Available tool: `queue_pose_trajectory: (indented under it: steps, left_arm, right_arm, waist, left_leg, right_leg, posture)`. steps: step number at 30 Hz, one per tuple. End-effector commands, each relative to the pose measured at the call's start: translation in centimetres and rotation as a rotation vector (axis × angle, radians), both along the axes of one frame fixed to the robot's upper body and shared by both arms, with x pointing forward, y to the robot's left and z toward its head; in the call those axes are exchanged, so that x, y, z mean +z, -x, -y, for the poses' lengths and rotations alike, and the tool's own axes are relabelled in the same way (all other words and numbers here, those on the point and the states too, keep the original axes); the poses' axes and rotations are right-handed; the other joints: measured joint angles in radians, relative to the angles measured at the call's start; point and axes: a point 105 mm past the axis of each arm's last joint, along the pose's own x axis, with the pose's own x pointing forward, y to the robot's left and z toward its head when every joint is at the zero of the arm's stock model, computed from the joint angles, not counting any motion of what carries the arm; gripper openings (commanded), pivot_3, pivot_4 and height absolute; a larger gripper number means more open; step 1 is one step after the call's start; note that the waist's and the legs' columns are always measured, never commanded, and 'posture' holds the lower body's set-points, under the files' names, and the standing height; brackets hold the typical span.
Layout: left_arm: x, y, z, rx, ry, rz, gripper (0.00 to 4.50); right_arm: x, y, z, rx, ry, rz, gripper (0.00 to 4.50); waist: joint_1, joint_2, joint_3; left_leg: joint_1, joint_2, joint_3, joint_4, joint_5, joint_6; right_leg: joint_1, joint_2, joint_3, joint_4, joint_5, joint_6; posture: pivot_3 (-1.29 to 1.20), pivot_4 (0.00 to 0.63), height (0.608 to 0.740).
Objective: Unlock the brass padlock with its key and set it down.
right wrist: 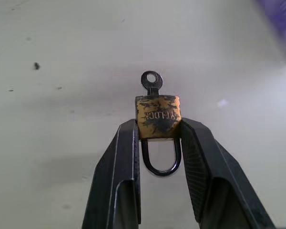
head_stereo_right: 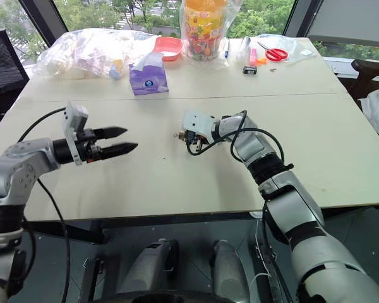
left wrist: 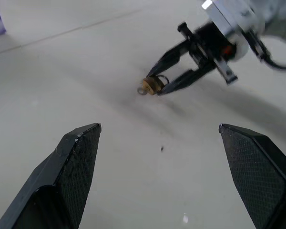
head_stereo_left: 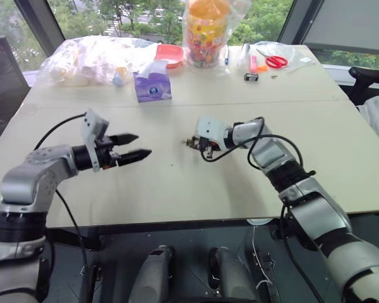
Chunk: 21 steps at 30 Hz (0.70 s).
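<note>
Daylight is admitted through the windows [head_stereo_left: 145, 16] behind the far edge of the table [head_stereo_left: 177, 183], so the tabletop is evenly and brightly lit, with only soft, faint shadows cast under the arms. In the left wrist view the near black fingers [left wrist: 71, 176] are rendered fairly sharply, while the right end effector [left wrist: 155, 87] beyond them is slightly smeared. In the right wrist view the brass padlock [right wrist: 158, 117] and its key [right wrist: 151, 82] are shown sharply, while the purple patch at the far corner is blurred and the pale table is nearly washed out.
</note>
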Motion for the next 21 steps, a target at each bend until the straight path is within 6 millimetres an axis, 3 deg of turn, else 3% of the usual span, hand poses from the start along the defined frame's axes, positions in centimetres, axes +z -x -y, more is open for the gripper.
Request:
queue_pose_trajectory:
  steps: [1,6,9,12,21]
  left_arm:
    - [2.0,-0.8,0.8,-0.051,0.094,0.028,4.16]
    - [3.2,-2.1,3.0,-0.138,0.167,0.026,4.16]
    - [3.6,-2.9,4.1,-0.177,0.175,0.032,3.40]
    - [3.9,-3.3,4.9,-0.208,0.174,0.036,2.10]
    - [4.8,-4.5,5.9,-0.236,0.218,0.050,2.10]
  right_arm:
    - [5.2,1.6,-0.4,0.066,-0.038,0.304,0.65]
    - [7.1,2.6,-0.1,0.055,-0.041,0.482,0.65]
    - [7.8,2.9,-0.2,0.046,-0.047,0.527,0.65]
    - [8.0,3.0,-0.2,0.037,-0.043,0.551,0.65]
    - [8.0,3.5,0.0,0.027,-0.022,0.584,0.65]
  waist:
    - [-0.001,0.000,0.000]
    - [-0.002,-0.001,0.000]
    - [-0.002,-0.001,0.000]
    - [-0.002,-0.001,0.000]
    - [-0.001,-0.001,0.000]
  left_leg:
    - [0.000,0.000,0.000,0.000,0.000,0.000]
    - [0.001,0.000,0.001,0.000,0.000,0.000]
    - [0.002,0.000,0.002,0.000,0.000,0.001]
    - [0.001,0.000,0.002,0.001,0.000,0.001]
    - [0.001,0.000,0.002,0.001,0.000,0.001]
  right_leg:
    - [0.000,0.000,0.000,0.000,0.000,0.000]
    - [0.001,0.000,0.000,0.001,0.000,0.001]
    - [0.001,0.000,0.001,0.001,0.000,0.001]
    - [0.001,0.000,0.001,0.001,0.000,0.000]
    - [0.001,0.000,0.001,0.001,0.000,0.000]
  posture:
    - [0.00,0.150,0.740]
    - [0.00,0.150,0.740]
    - [0.00,0.150,0.740]
    - [0.00,0.150,0.740]
    - [0.00,0.150,0.740]
